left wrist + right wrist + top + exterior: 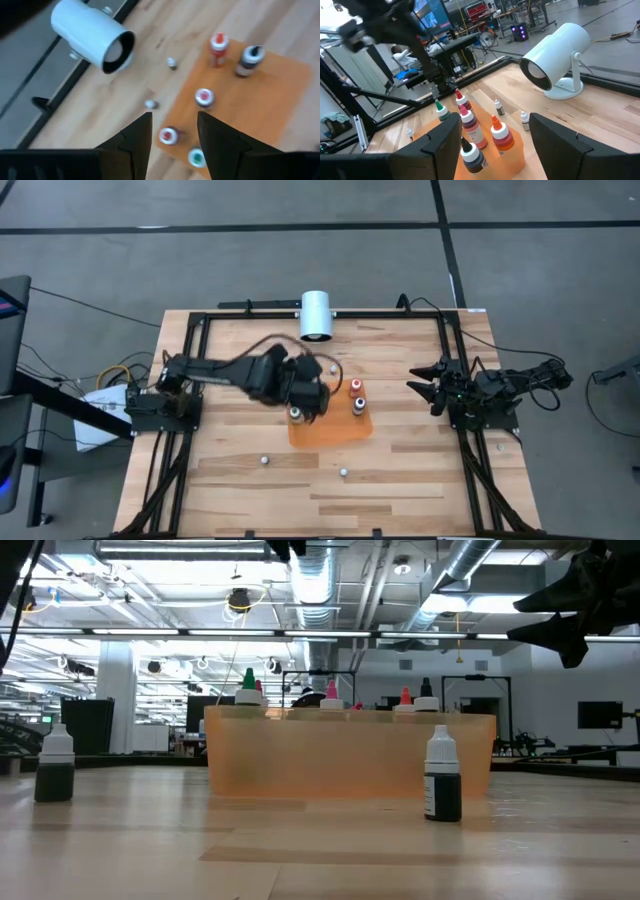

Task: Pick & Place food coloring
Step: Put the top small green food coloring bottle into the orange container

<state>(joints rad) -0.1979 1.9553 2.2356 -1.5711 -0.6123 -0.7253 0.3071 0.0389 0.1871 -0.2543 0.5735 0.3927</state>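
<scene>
My left hand [305, 402] hangs over the orange tray [335, 430], fingers parted about halfway with nothing between them. Straight below it, in the wrist view, sit the bottles already standing in the tray: a green-topped bottle [196, 158] nearest under my fingertips, a red-topped one [168, 135] beside it at the tray's edge, a pink-topped one [203, 97] a little further out, and beyond those an orange-topped bottle [218, 48] and a black-topped one [249, 60] side by side. Two tiny white-capped bottles [171, 63] lie off the tray on the bare bench [240, 490], between my hand and the white cylinder [316, 315]. Two more stand on the bench on the near side of the tray, well apart from my hand; one dark bottle [443, 777] shows clearly in the low view.

My right hand [425, 385] waits out by the bench's right edge, about half open and empty.

These food coloring bottles look light and top-heavy, so I judge a sideways nudge would tip one. The plastic is probably smooth and a bit squeezable, though I can't tell stiffness from here. I'd take one around the body just under the cap, fingers either side, coming straight down. The loose ones on the bench are the ones left to fetch.
</scene>
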